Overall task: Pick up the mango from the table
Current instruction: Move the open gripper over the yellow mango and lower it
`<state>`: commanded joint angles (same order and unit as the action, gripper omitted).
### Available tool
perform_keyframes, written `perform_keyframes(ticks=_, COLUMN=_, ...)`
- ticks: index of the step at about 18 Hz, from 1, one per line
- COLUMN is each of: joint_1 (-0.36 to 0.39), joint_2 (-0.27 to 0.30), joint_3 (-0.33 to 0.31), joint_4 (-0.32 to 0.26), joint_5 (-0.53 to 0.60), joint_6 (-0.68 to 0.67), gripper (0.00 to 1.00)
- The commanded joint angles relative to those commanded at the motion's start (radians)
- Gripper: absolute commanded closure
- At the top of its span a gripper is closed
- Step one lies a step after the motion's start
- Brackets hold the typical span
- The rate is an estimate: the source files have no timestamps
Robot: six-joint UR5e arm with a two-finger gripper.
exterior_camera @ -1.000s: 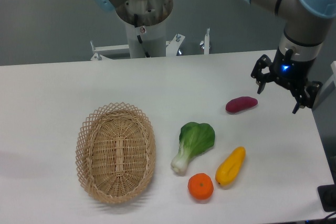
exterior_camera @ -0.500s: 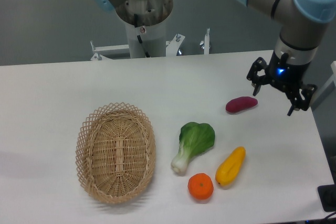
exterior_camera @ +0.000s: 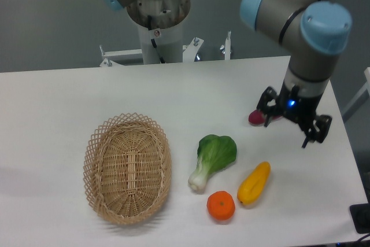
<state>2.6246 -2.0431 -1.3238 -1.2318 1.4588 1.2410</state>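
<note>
Gripper [exterior_camera: 287, 131] fingers spread wide, nothing btwn them, hanging above the table [exterior_camera: 69, 96] near its right side. One fingertip [exterior_camera: 267, 121] sits in front of the sweet potato [exterior_camera: 255, 117], hiding most of it; only the purple-red left end and a strip further right show. Other fingertip [exterior_camera: 305, 142] is further right, over bare white surface. Blue light glows on the gripper body just above the fingers.

Mango [exterior_camera: 254, 183] lies on the table below and a bit left of the gripper, well apart from it, untouched. Long axis tilted, upper end toward upper right. Tangerine [exterior_camera: 221, 205] just beside the mango's lower left end. Bok choy [exterior_camera: 211, 159] left of the mango, stalk end pointing down near the tangerine. Wicker basket [exterior_camera: 127, 167] further left, apart from the rest.
</note>
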Motion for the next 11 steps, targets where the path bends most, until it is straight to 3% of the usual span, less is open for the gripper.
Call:
perform_keyframes(ticks=7, joint_1=0.000, joint_2=-0.114, joint_3=0.015, joint_4=0.067, joint_5=-0.032, joint_6=-0.002, gripper=0.00)
perform_keyframes(ticks=11, joint_1=-0.003, joint_2=-0.153, joint_3=-0.009, joint_4=0.190, joint_5=-0.032, joint_6=-0.005, gripper=0.00)
